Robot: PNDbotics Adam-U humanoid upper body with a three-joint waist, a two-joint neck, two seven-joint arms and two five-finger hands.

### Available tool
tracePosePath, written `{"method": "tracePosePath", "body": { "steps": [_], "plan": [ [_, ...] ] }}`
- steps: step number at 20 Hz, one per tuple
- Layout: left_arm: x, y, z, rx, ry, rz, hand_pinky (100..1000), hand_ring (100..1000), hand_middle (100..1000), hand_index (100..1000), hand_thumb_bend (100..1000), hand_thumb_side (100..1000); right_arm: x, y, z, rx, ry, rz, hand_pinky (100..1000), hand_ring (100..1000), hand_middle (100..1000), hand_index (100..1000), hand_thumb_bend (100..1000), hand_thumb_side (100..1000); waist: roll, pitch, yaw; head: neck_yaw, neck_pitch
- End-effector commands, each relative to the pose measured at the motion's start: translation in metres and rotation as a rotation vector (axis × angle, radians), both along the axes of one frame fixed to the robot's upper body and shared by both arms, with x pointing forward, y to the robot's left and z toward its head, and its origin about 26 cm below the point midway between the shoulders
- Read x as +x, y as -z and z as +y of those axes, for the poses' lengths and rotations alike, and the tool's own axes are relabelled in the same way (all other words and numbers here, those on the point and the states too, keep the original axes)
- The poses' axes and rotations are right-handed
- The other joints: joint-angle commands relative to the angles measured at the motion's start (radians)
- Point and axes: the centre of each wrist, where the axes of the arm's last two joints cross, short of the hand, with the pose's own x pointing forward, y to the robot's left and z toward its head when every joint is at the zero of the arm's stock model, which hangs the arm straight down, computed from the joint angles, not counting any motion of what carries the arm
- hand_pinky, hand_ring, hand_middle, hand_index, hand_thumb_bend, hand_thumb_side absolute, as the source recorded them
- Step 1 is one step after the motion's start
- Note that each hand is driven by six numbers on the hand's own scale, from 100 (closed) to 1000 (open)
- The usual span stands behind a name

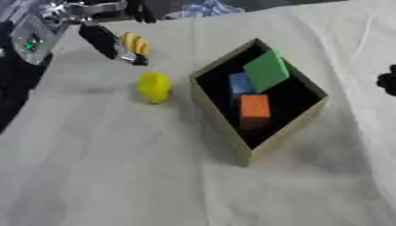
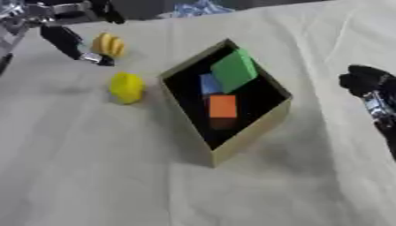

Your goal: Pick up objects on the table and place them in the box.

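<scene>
A tan cardboard box [image 1: 219,118] sits tilted in the middle of the table, with a green block [image 1: 267,70], a blue block [image 1: 240,84] and an orange block [image 1: 254,109] inside. A rounded yellow object [image 1: 154,86] lies on the cloth just left of the box. Farther back lies a ridged yellow-orange object [image 1: 137,43]. My left hand [image 1: 104,42] reaches in from the upper left, a straight black finger lying along that ridged object's left side, nothing curled round it. My right hand [image 2: 362,81] shows as a dark shape at the right edge, apart from the box.
A pale cloth [image 1: 116,167] covers the table, with wide bare cloth in front of the box. Dark and blue things lie along the far edge [image 1: 205,8]. My left arm's silver joints [image 1: 35,37] fill the upper left corner.
</scene>
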Motion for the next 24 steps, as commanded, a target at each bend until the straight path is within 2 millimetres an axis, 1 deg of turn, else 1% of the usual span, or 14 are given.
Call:
{"method": "tracePosePath", "body": {
  "steps": [1, 6, 13, 17, 24],
  "plan": [
    [-0.004, -0.014, 0.010, 0.010, -0.027, -0.019, 812, 778, 737, 859, 613, 503, -0.002, -0.009, -0.001, -0.018, -0.002, -0.030, 930, 844, 756, 851, 100, 716, -0.008, -0.026, 0.000, -0.001, -0.001],
    [0.001, -0.008, 0.006, 0.024, -0.063, -0.005, 811, 777, 737, 859, 643, 513, -0.002, -0.009, -0.001, -0.014, -0.001, -0.032, 930, 844, 756, 851, 100, 720, -0.011, -0.020, -0.008, 0.010, -0.005],
    [0.009, 0.007, 0.003, 0.049, -0.114, 0.018, 812, 781, 746, 875, 692, 496, -0.002, -0.009, 0.000, -0.010, 0.002, -0.036, 930, 844, 756, 850, 100, 726, -0.006, -0.008, -0.022, 0.022, -0.010],
    [0.014, 0.019, 0.004, 0.072, -0.132, 0.057, 810, 780, 738, 875, 705, 493, -0.001, -0.010, 0.000, -0.009, 0.000, -0.039, 930, 844, 756, 850, 100, 729, -0.004, -0.001, -0.027, 0.025, -0.007],
    [0.019, 0.030, -0.001, 0.092, -0.130, 0.096, 809, 780, 742, 896, 717, 503, 0.000, -0.011, 0.001, -0.007, -0.002, -0.040, 930, 844, 755, 850, 100, 732, -0.002, 0.006, -0.030, 0.024, -0.011]
  ]
}}
